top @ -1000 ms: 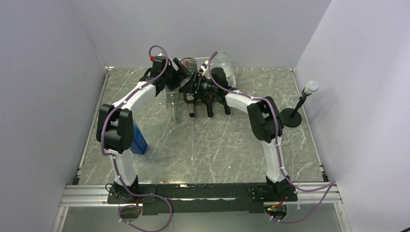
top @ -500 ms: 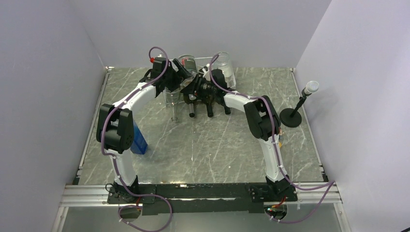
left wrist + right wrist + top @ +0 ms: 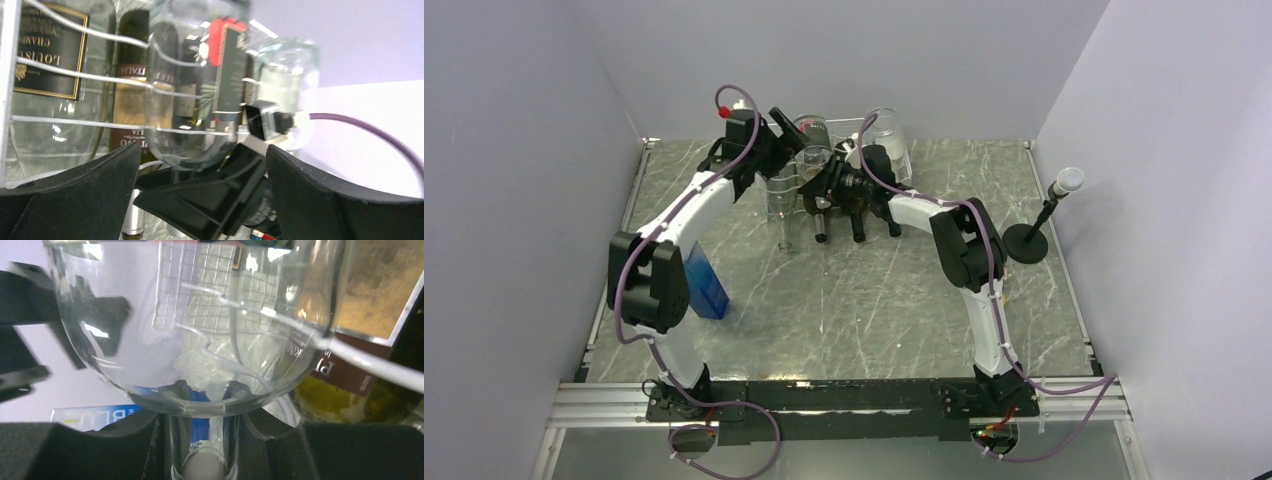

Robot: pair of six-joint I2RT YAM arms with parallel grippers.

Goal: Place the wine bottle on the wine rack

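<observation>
Grey marbled table: wine rack, blue box, black stand.

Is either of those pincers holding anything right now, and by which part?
The right pincer grips the clear bottle by its neck. The left pincer is open and holds nothing.

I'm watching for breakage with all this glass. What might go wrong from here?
The right pincer holds the clear bottle only by its neck, so the body might pivot or slip. The wine rack already holds bottles close by; glass may knock glass. The open left pincer sits close to the rack's wires and might snag them.
</observation>
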